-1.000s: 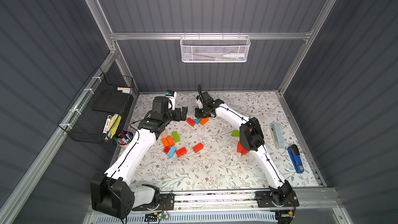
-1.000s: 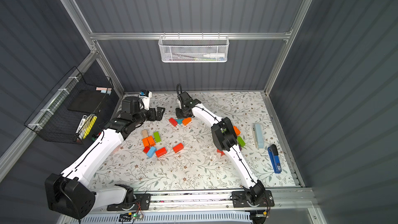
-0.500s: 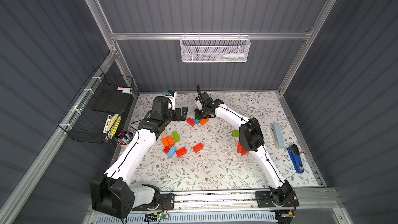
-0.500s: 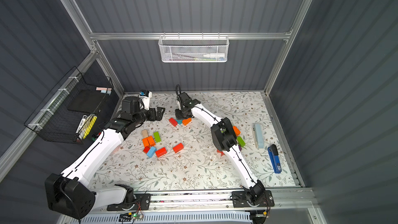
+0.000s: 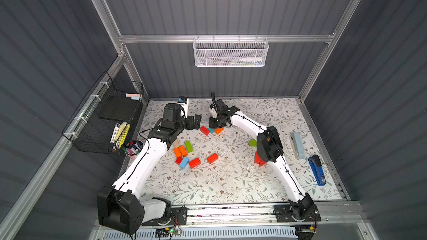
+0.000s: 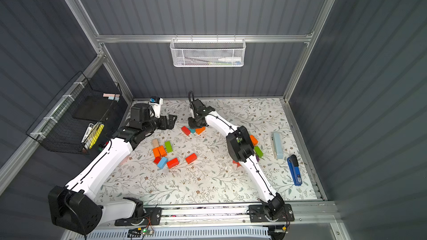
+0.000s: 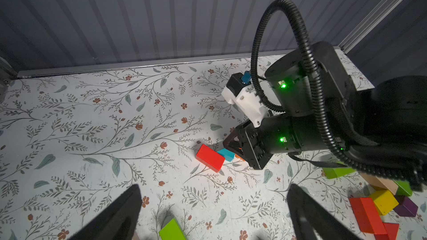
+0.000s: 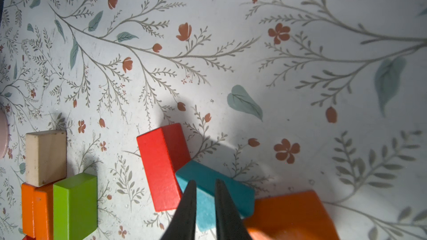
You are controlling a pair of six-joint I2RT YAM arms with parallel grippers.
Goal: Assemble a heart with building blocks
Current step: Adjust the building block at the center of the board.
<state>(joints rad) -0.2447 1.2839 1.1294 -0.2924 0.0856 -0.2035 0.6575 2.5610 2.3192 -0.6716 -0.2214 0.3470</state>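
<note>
Right gripper [image 8: 205, 181] is hanging directly over a small teal wooden block [image 8: 221, 188]. Its black fingers are drawn almost together, pinching nothing. I cannot tell whether the tips are touching the block.

The teal block is lying at the far middle of the floral-print table [image 5: 231, 181]. It is butting against a red rectangular wooden brick [image 8: 161, 169] on its left, with an orange wooden wedge [image 8: 291, 213] just beside it on the right.

Left gripper [image 7: 214, 187] is hovering just left of this trio, jaws spread wide and empty.

Nearer, left of centre, I am seeing a loose cluster:
- green wooden brick [image 5: 189, 146]
- paired orange bricks [image 5: 180, 151]
- light-blue brick [image 5: 184, 162]
- three more red bricks [image 5: 194, 163]

Red wedges [image 5: 258, 159] are lying by the right arm's elbow.
</note>
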